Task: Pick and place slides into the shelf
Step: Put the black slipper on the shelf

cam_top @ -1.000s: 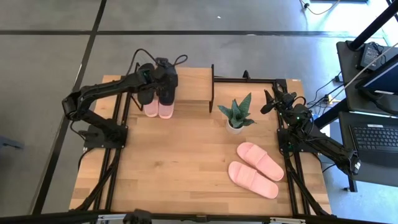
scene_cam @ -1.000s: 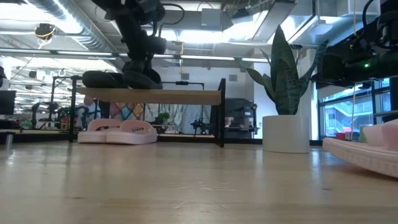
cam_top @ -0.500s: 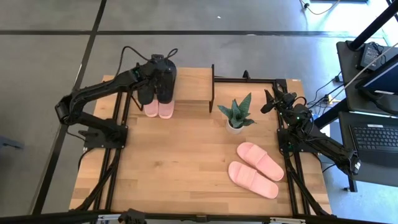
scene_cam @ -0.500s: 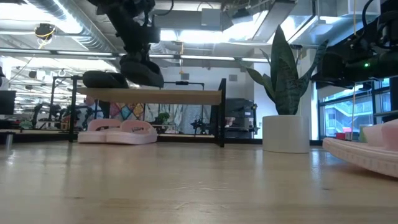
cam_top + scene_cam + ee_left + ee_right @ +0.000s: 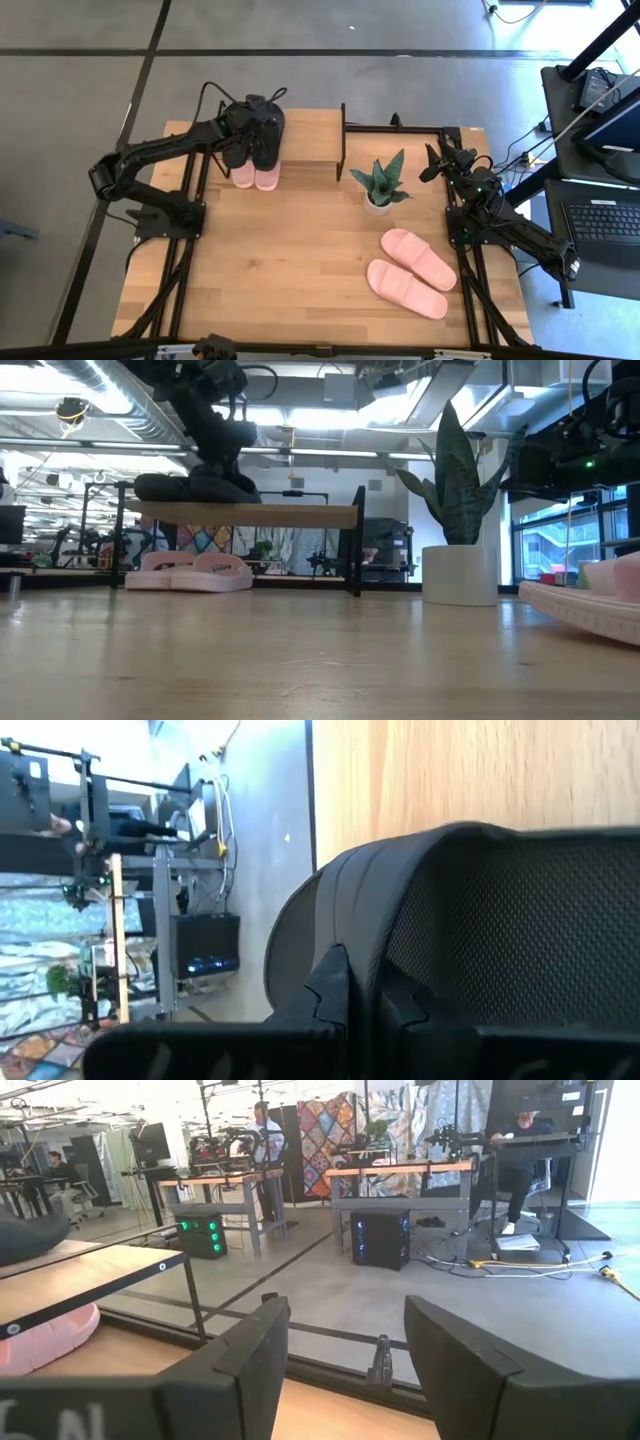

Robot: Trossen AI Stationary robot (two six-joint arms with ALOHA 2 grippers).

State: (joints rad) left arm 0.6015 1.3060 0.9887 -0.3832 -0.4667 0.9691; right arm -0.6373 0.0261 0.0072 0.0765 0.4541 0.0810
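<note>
1. The shelf (image 5: 310, 135) stands at the far edge of the table (image 5: 290, 270), nearer the far left corner; light wood top board, thin black frame.
2. Two black slides sit side by side on the shelf's top board, at its left end; one black slide (image 5: 234, 140) is nearer the left edge, the other black slide (image 5: 266, 145) is just beside it.
3. The left gripper (image 5: 258, 108) is right over the 2nd black slide; in the left wrist view that slide's strap (image 5: 480, 910) fills the pic; the fingers are clenched on it.
4. Two pink slides (image 5: 190, 572) lie on the table beneath the shelf, under the black ones; their ends stick out past the shelf's front edge.
5. Two more pink slides (image 5: 410, 272) lie flat on the table near its right edge, close together.
6. A plant in a white pot (image 5: 378, 185) stands just right of the shelf.
7. The right gripper (image 5: 432, 162) waits near the table's far right corner; fingers spread apart, nothing in them.
</note>
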